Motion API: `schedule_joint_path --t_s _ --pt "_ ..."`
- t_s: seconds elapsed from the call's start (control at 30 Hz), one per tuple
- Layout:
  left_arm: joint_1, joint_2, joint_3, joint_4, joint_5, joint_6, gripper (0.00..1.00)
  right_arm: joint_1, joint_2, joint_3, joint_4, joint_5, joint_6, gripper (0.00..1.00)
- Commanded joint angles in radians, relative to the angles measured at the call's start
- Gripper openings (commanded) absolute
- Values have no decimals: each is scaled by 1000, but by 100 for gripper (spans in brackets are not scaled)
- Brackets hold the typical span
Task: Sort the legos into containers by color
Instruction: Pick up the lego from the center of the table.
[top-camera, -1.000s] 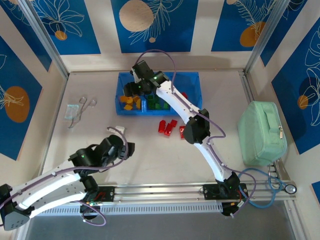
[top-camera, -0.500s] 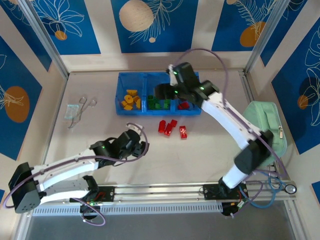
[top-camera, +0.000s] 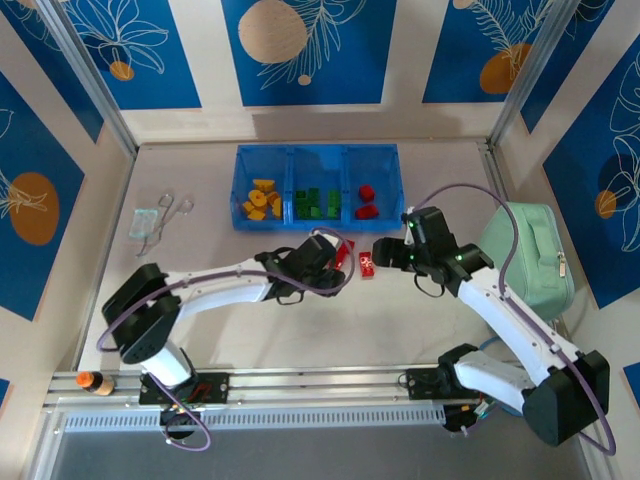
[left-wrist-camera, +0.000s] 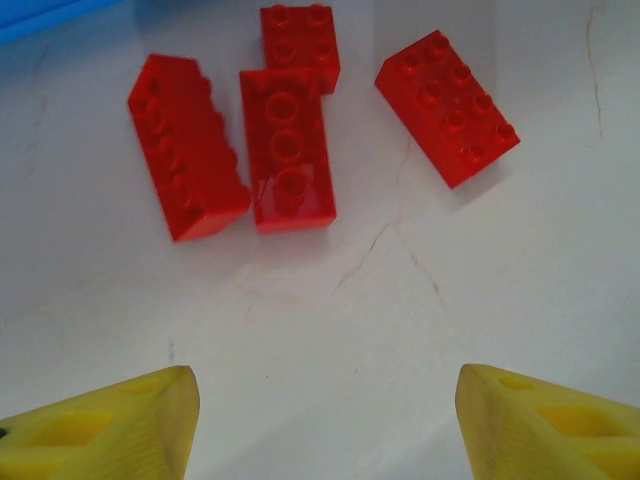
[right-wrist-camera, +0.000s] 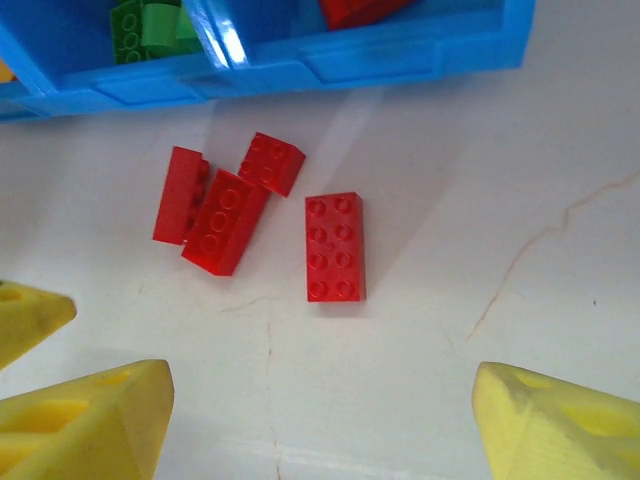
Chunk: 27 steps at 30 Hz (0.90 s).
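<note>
The left gripper (left-wrist-camera: 325, 425) holds its yellow fingers (left-wrist-camera: 110, 430) spread wide with nothing between them; bare table (left-wrist-camera: 330, 320) lies between the tips and just ahead. Beyond that free strip sit four red legos (left-wrist-camera: 287, 150): three huddled close together ahead of the left finger, one set apart ahead of the right finger, a clear gap between. The right gripper (right-wrist-camera: 320, 420) likewise has its jaws parted and empty, the lone brick straight ahead of its middle, the cluster toward its left finger, unobstructed table off its right finger. Past the bricks runs the front wall of the blue tray (right-wrist-camera: 400, 55), green legos (right-wrist-camera: 150, 25) inside beyond the left finger
</note>
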Motion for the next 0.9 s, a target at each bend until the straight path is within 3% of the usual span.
schedule_joint_path --t_s 0.0,0.37,0.67,0.87 --pt "25 76 103 -69 12 20 69 -15 -28 -28 29 -41 29 79" --pt "179 206 143 -18 135 -36 67 -48 -38 -55 55 -79 25 79" --pt "213 294 215 -12 202 -18 66 -50 -32 -63 67 -91 32 78" --pt "229 332 232 -25 196 -16 58 -52 -21 -62 71 -92 31 78"
